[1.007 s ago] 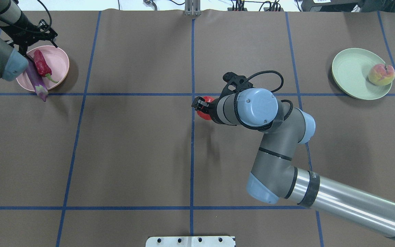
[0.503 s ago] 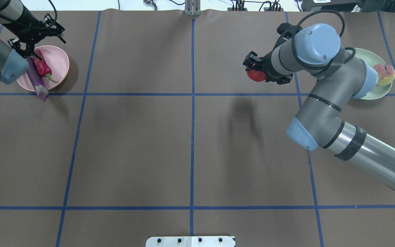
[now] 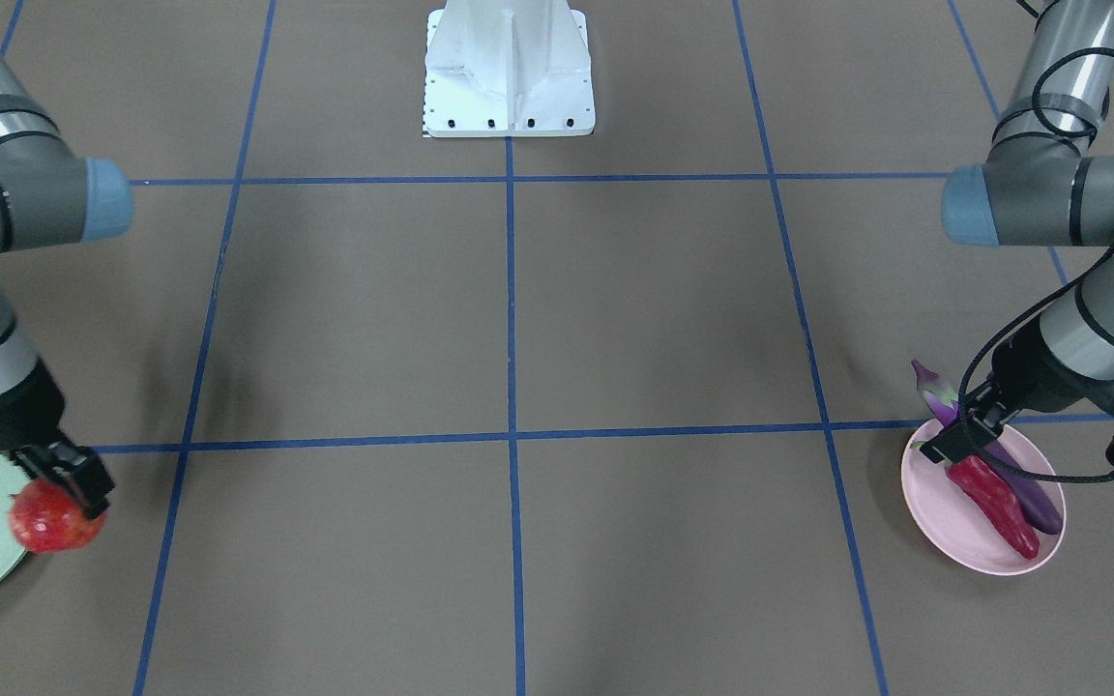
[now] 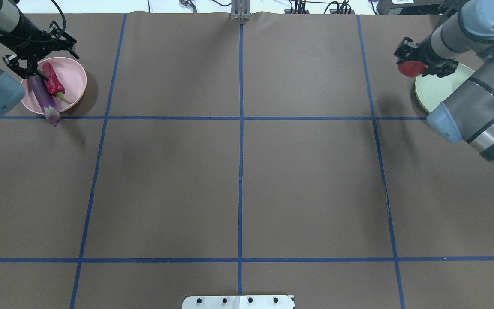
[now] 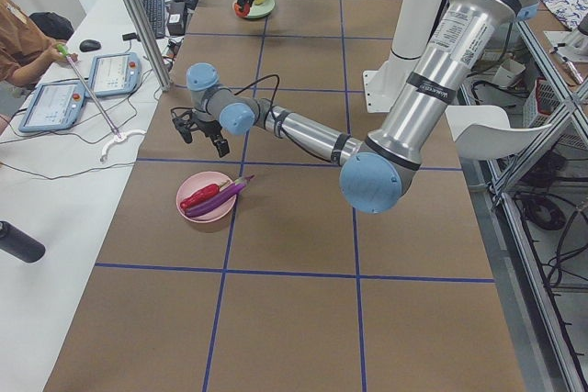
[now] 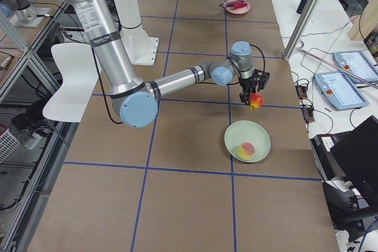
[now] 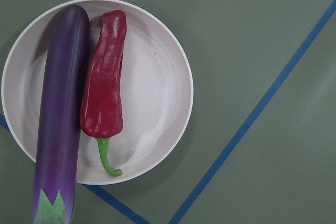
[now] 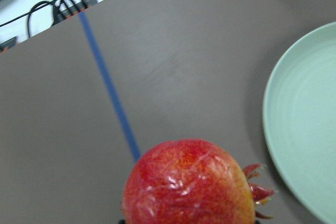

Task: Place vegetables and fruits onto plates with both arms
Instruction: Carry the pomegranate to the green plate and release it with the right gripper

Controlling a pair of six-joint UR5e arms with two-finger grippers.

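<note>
The round red-orange fruit [image 4: 411, 68] hangs in my right gripper [image 4: 416, 63], which is shut on it just left of the mint green plate [image 4: 433, 92]. The right wrist view shows the fruit [image 8: 189, 187] beside the plate's rim [image 8: 304, 119]. The pink-and-yellow peach [image 6: 246, 149] lies on that plate. The purple eggplant [image 4: 43, 96] and the red chili [image 4: 52, 79] lie side by side on the pink plate [image 4: 73, 79], and the eggplant's cap pokes over the rim. My left gripper [image 4: 41, 58] hovers open above them, holding nothing.
The white pedestal [image 3: 509, 72] stands at the table's robot side. Blue tape lines [image 4: 240, 128] cross the brown mat. A person [image 5: 23, 39] sits at a side table with tablets beyond the pink plate's end.
My right arm has swung the red fruit from the table's middle to the right, up to the green plate's edge. The left gripper has stayed over the pink plate, shifting slightly.
</note>
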